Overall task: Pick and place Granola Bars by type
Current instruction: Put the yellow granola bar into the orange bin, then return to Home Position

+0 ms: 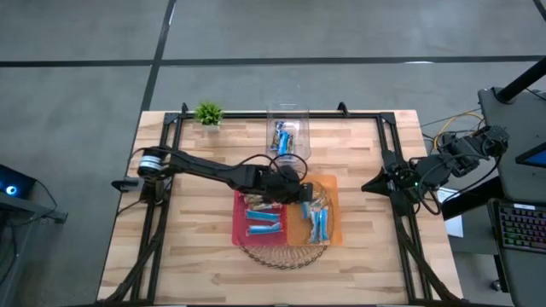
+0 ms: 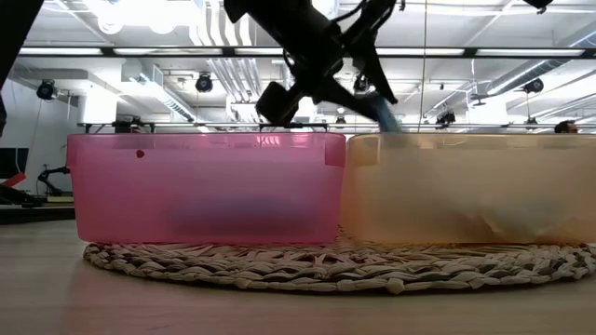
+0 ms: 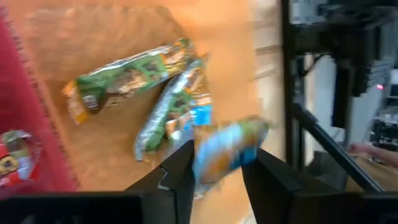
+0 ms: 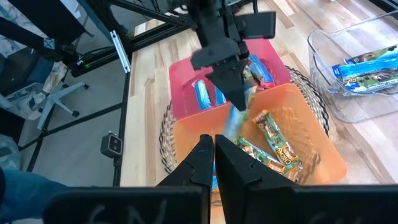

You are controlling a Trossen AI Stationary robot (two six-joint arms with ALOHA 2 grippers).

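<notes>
My left gripper (image 1: 296, 189) hangs over the orange bin (image 1: 328, 232), opening to let go of a light blue granola bar (image 3: 227, 149). That bar also shows in the low view (image 2: 382, 110) and below the fingers in the right wrist view (image 4: 236, 119). Green and blue bars (image 3: 124, 78) lie on the orange bin's floor. Light blue bars (image 1: 263, 223) lie in the red bin (image 1: 239, 213) beside it. More bars (image 1: 284, 136) lie in a clear container (image 1: 288, 115) farther back. My right gripper (image 4: 213, 155) waits shut at the table's right edge (image 1: 401, 181). My left gripper releases the light blue bar from between its two fingers (image 3: 180, 177). The fingers come from above, slanting down. The bar is dropping over the orange bin, tilted below the fingertips (image 2: 384, 113).
Both bins stand side by side on a round woven mat (image 2: 326, 265) near the table's middle. A small green plant (image 1: 207, 113) stands at the far left corner. A dark frame (image 1: 256, 115) runs along the table's far and side edges. Bare wood lies to the left (image 1: 188, 239).
</notes>
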